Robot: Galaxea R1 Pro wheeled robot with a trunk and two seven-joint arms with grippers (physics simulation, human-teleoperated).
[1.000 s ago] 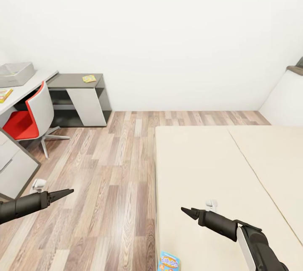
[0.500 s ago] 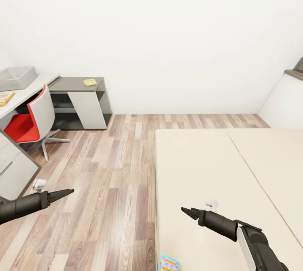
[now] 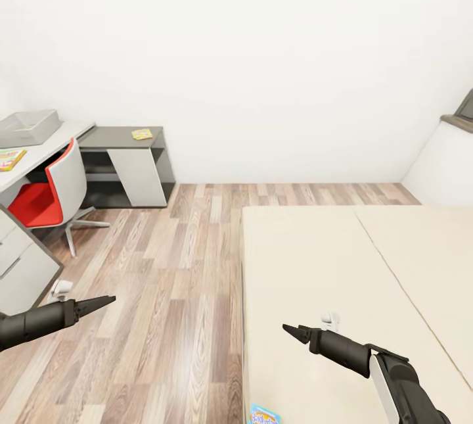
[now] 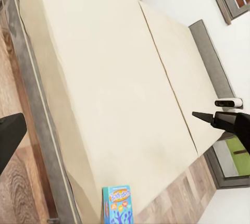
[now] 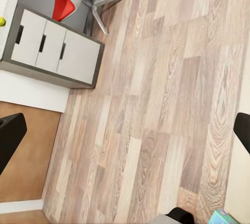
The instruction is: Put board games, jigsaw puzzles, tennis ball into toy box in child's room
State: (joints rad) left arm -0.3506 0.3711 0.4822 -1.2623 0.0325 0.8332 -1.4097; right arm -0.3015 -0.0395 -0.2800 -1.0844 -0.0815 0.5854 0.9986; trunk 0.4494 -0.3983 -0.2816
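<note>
Blue board game [image 4: 117, 204] with yellow lettering lies flat on the bed [image 3: 341, 266] at its near corner, long axis running roughly along the bed's side edge; in the head view just its top edge [image 3: 265, 415] peeks in at the bottom, beside the bed's floor-side edge. Right end effector [image 3: 293, 332] hovers over the bed, past the game, fingers spread wide open, holding nothing. Left end effector [image 3: 98, 303] over the wood floor [image 3: 177, 292], well apart from the bed, likewise wide open and empty. Toy box [image 3: 27, 127] sits far off on the desk [image 3: 39, 154]; contents can't be told. A colourful flat item [image 3: 9, 159] lies on the desk near the toy box. Red-and-grey chair [image 3: 52, 190] stands at the desk. Small yellow flat piece [image 3: 141, 134] on the lower dark side desk [image 3: 128, 148].
</note>
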